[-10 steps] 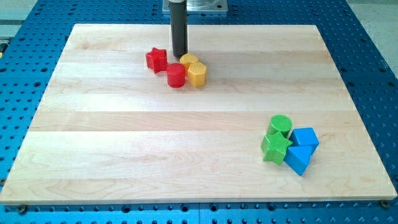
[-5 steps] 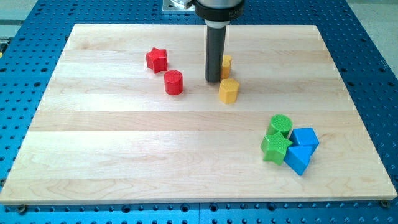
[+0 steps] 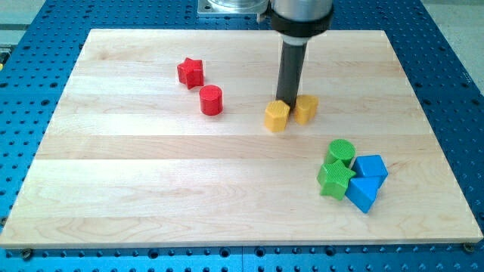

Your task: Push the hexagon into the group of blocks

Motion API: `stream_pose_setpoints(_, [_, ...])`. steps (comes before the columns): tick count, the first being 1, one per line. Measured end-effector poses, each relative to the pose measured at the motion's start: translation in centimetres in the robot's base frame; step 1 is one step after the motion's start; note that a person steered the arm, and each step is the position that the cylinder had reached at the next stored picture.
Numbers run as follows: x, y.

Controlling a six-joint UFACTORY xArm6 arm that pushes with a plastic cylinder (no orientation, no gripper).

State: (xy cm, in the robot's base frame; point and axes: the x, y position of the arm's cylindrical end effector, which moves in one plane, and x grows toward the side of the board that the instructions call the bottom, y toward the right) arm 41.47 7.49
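Note:
The yellow hexagon lies right of the board's centre. A second yellow block, whose shape I cannot make out, sits close on its right. My tip stands between the two, just above them in the view, touching or nearly touching both. The group lies at the lower right: a green cylinder, a green star, a blue cube and a blue triangular block, all packed together. The hexagon is well apart from the group, up and to its left.
A red star and a red cylinder lie at the upper left of the wooden board. A blue perforated table surrounds the board. The arm's mount is at the view's top.
My tip has swept from the upper left to the right and slightly down. Both yellow blocks moved right with it, away from the red blocks and towards the group.

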Motion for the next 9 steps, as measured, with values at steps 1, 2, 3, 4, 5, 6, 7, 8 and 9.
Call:
stream_pose_setpoints(1, [0.6, 0.0])
stream_pose_setpoints(2, [0.4, -0.8])
stream_pose_setpoints(3, [4.0, -1.6])
stream_pose_setpoints(4, [7.3, -1.6])
stream_pose_setpoints(5, [3.9, -3.3])
stream_pose_setpoints(6, [3.7, -6.5])
stream_pose_setpoints(7, [6.8, -8.6])
stream_pose_setpoints(8, [10.5, -5.1])
stream_pose_setpoints(9, [10.8, -1.1])
